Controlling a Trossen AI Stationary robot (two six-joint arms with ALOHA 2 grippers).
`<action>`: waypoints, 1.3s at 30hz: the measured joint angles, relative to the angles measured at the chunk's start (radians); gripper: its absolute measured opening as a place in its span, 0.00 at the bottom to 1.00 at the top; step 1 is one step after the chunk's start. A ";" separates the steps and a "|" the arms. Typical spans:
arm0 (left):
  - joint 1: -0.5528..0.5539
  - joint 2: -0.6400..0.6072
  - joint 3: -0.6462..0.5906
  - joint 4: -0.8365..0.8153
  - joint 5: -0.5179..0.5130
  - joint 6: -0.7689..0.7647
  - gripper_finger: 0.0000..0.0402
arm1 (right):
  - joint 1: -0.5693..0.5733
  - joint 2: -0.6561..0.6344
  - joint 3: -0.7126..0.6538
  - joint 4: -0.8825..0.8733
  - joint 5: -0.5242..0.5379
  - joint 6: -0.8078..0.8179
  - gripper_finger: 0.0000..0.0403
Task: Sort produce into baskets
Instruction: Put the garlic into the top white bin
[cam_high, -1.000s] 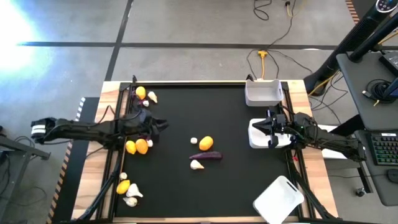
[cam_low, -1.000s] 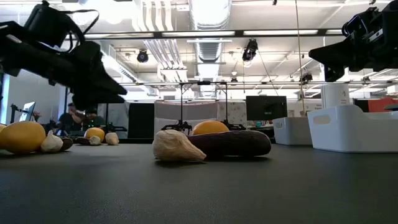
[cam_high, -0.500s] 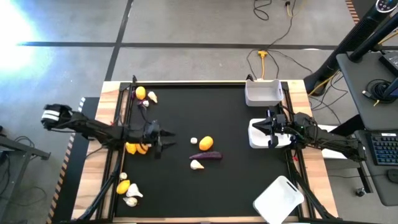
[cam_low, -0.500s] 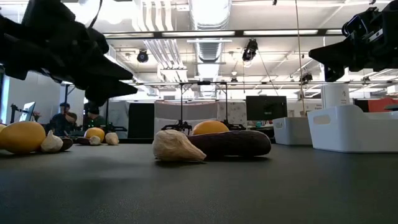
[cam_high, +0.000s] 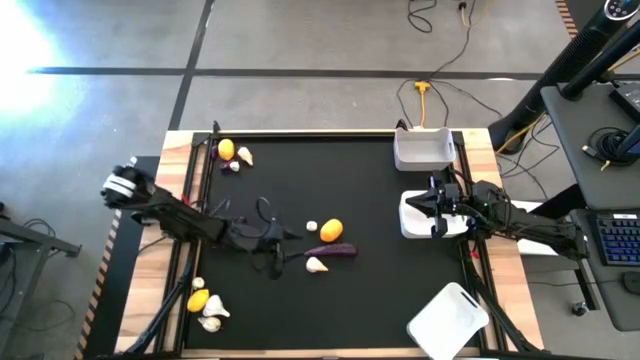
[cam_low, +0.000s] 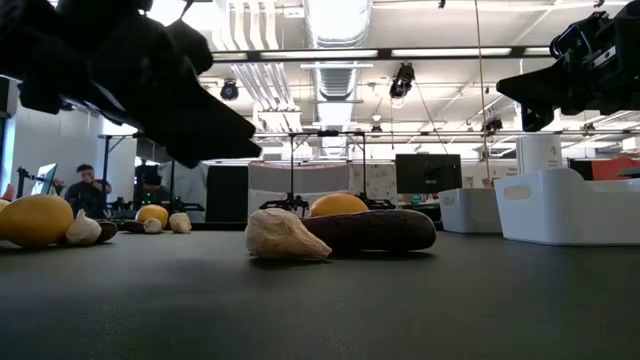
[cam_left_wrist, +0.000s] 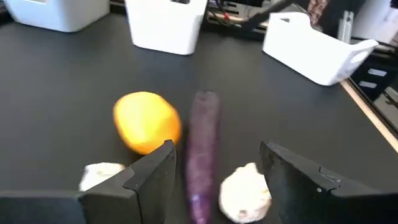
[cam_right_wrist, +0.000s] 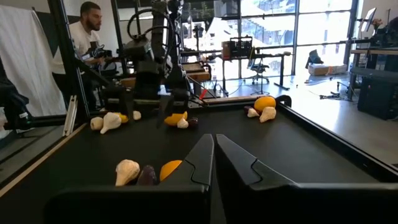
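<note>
Grey concrete floor (cam_high: 300, 50), ceiling strip lights (cam_low: 450, 52), big windows (cam_right_wrist: 298, 25).

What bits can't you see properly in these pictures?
- High view: inside of the middle white plastic basket, covered by the right gripper.
- Low view: the round orange lemon, mostly behind the long dark purple eggplant.
- Left wrist view: a small whitish garlic bulb, cut off by the open left gripper.

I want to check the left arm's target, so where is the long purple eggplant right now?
In the high view the eggplant lies near the middle of the black table, just below a lemon and beside a garlic bulb, with the open left gripper close on its left.
</note>
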 joint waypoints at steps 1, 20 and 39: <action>-0.008 0.023 0.017 0.005 0.002 0.001 0.54 | 0.000 0.000 0.000 0.000 0.000 0.000 0.02; -0.095 0.336 0.212 0.006 -0.043 0.003 0.54 | 0.000 0.000 0.000 0.000 0.000 0.000 0.02; -0.096 0.344 0.216 -0.090 -0.044 -0.017 0.67 | 0.000 0.000 0.000 0.000 0.000 0.000 0.02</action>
